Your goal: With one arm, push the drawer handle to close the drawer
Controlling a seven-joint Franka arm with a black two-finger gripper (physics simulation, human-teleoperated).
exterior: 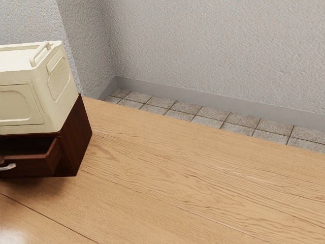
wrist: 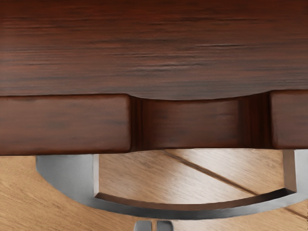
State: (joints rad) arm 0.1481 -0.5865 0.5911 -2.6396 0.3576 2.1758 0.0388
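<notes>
Pale wood grain lies under my work: the light brown wooden desk (wrist: 43, 211). Over it my 2 fingers (wrist: 154, 225) stand close together, narrow, with nothing gripped, just outside the curved silver metal handle (wrist: 159, 213); whether they touch it I can't tell. The handle is on the front of the dark red-brown wooden drawer (wrist: 62, 125), which juts open from its dark brown wooden cabinet (exterior: 78, 137).

What could spoil the push? Smooth fingers may slide off the curved bar or slip under it if I come in low. Pushing off-centre could skew the drawer and jam it. Too hard a shove might slide the whole cabinet back, and the cream plastic box (exterior: 53, 112) on top could shift with it.

Beyond, the desk's far edge gives way to grey-brown floor tiles (exterior: 208, 122), then a smooth grey baseboard (exterior: 203, 100), and last the rough, pale grey textured wall (exterior: 213, 46).
</notes>
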